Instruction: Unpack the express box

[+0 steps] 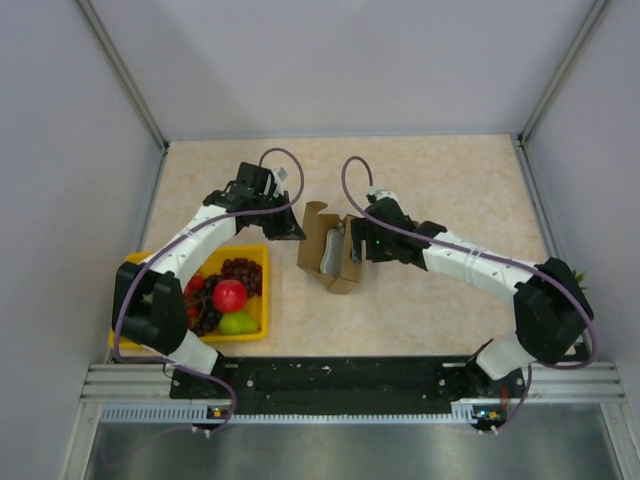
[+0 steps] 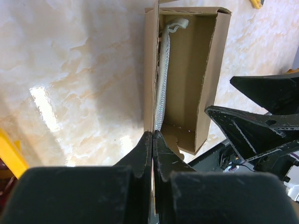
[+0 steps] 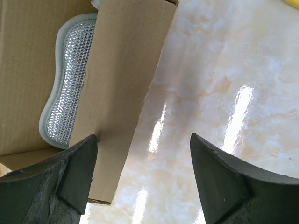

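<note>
- express box [image 1: 328, 250] [image 2: 187, 79] [image 3: 126, 70]: small brown cardboard box, open, near the middle of the table [image 1: 450, 180], between the two grippers; interior exposed and one flap raised at its far end.
- contents: one scouring pad [image 1: 333, 252] [image 2: 162, 79] [image 3: 65, 93] with a silver mesh face and a pale fabric border; it leans on edge along the wall on the left gripper's side.
- left gripper [image 1: 290, 228] [image 2: 153, 135]: at the box's left side, fingers pressed together on the thin edge of the cardboard wall, pinching it.
- right gripper [image 1: 355, 245] [image 3: 144, 137]: at the box's right side, jaws spread wide. in the right wrist view one finger lies against the side wall nearest the pad, the other is well apart over bare table; the wall stands beside them, not clamped.
- table: beige marbled top, glossy, showing light reflections.
- yellow fruit tray [image 1: 265, 290]: near left, apart from the box, partly under the left arm; holds a red apple [image 1: 229, 295], a green pear [image 1: 238, 323] and dark grapes [image 1: 243, 270].
</note>
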You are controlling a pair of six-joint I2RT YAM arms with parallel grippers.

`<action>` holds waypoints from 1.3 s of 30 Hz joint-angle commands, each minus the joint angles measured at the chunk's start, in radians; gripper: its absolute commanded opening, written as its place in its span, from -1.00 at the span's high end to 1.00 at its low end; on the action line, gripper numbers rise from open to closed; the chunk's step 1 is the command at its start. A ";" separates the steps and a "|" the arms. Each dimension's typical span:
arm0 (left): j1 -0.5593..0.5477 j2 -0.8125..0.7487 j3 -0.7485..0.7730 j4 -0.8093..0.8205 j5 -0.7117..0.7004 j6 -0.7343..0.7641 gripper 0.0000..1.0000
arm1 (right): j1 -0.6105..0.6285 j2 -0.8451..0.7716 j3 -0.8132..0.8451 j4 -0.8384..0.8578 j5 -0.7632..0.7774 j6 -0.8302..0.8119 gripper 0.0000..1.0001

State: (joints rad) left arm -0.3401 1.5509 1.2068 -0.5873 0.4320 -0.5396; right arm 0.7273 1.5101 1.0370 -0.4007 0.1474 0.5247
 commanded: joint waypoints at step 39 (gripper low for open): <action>0.015 -0.060 0.106 -0.118 0.051 0.029 1.00 | -0.009 -0.082 0.012 0.112 -0.172 0.086 -0.17</action>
State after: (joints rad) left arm -0.3290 1.4956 1.3289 -0.7261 0.4816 -0.4992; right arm 0.7235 1.3815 1.0046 -0.3531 0.0631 0.5903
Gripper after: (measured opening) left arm 0.010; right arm 0.595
